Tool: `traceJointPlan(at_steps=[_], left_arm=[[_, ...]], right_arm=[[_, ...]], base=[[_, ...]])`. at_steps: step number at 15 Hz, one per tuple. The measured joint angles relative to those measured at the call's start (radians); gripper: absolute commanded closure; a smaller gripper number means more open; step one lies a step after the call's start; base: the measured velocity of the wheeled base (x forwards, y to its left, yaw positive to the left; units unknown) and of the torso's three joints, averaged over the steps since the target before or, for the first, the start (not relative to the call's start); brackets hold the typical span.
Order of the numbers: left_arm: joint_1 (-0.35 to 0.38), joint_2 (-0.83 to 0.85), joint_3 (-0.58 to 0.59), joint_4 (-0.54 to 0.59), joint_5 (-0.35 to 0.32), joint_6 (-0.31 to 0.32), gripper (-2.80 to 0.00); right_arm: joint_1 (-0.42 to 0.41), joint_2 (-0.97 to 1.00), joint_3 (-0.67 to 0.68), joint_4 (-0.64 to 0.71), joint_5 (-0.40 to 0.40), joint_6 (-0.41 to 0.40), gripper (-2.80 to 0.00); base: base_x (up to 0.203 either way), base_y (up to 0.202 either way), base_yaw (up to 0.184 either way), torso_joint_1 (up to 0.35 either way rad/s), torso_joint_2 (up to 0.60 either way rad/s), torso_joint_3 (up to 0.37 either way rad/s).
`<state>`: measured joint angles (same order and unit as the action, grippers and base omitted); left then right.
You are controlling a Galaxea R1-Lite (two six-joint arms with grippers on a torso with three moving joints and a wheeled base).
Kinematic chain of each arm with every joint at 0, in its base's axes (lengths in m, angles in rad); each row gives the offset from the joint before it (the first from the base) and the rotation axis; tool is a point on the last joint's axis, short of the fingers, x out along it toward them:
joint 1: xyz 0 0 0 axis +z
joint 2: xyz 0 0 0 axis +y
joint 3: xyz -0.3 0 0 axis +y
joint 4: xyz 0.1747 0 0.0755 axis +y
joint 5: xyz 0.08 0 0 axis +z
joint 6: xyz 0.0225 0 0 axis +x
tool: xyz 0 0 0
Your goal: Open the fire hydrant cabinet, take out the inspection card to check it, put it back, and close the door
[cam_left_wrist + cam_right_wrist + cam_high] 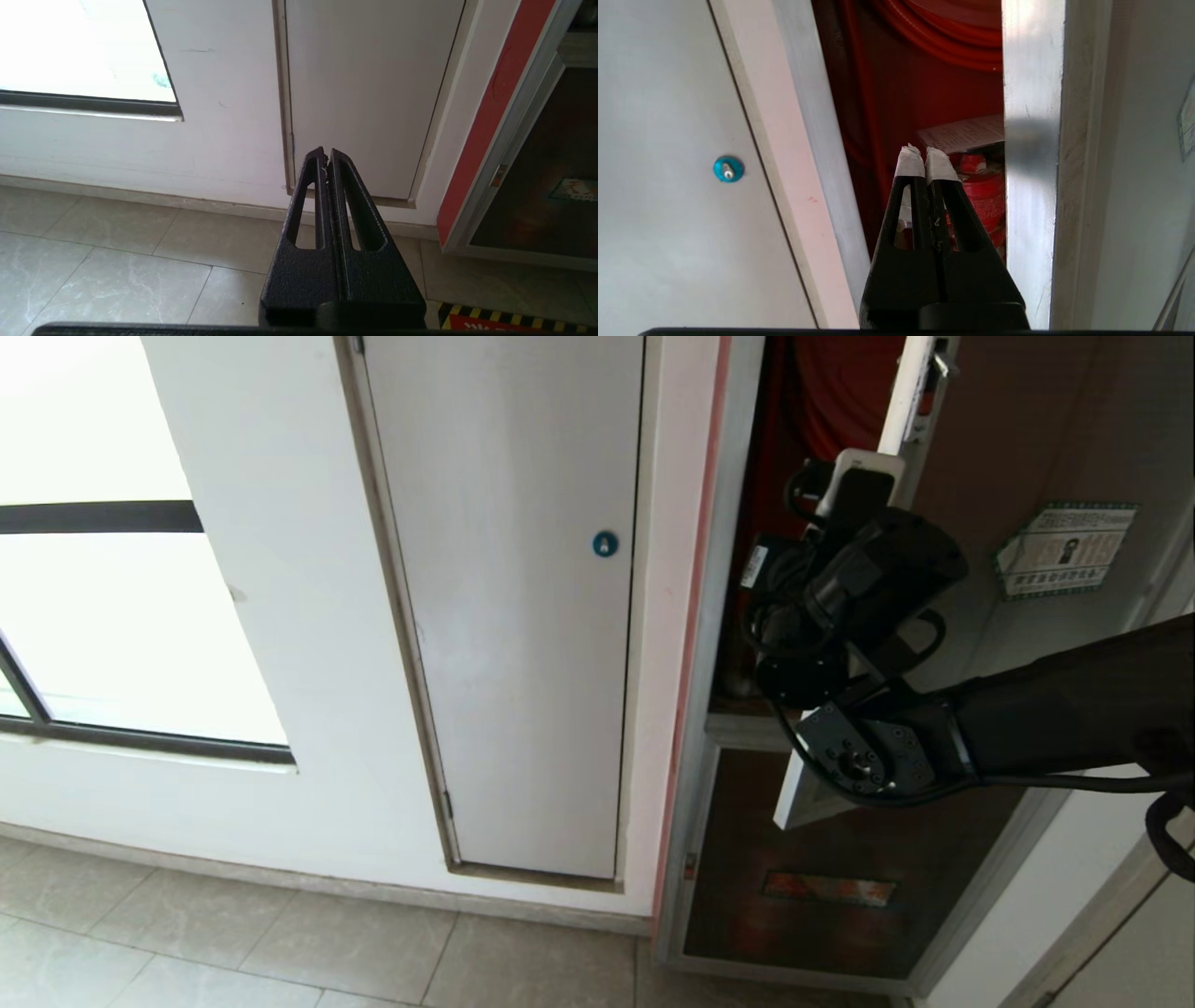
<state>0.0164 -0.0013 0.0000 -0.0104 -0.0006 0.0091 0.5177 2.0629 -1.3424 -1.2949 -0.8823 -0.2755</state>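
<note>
Inspection card (964, 133) shows partly, its right side hidden behind door (1029, 163) frame.

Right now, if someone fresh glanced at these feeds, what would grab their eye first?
The right gripper, fingers shut and holding nothing, points into the gap of the partly open door. Through that gap glows the fire hydrant cabinet with its red hose coil, the inspection card lying inside. Left of it is a white panel with a blue lock.
</note>
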Motion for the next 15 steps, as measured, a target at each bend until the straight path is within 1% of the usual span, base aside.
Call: traceJointPlan(at_steps=[9, 15], left_arm=[[0.000, 0.000, 0.000, 0.000, 0.000, 0.000, 0.00], [0.000, 0.000, 0.000, 0.000, -0.001, 0.000, 0.00]], right_arm=[[-0.024, -0.017, 0.002, 0.017, -0.001, -0.001, 0.00], [-0.035, -0.053, 0.003, 0.059, -0.001, -0.001, 0.00]], base=[[0.000, 0.000, 0.000, 0.000, 0.00, 0.000], [0.000, 0.000, 0.000, 0.000, 0.00, 0.000]])
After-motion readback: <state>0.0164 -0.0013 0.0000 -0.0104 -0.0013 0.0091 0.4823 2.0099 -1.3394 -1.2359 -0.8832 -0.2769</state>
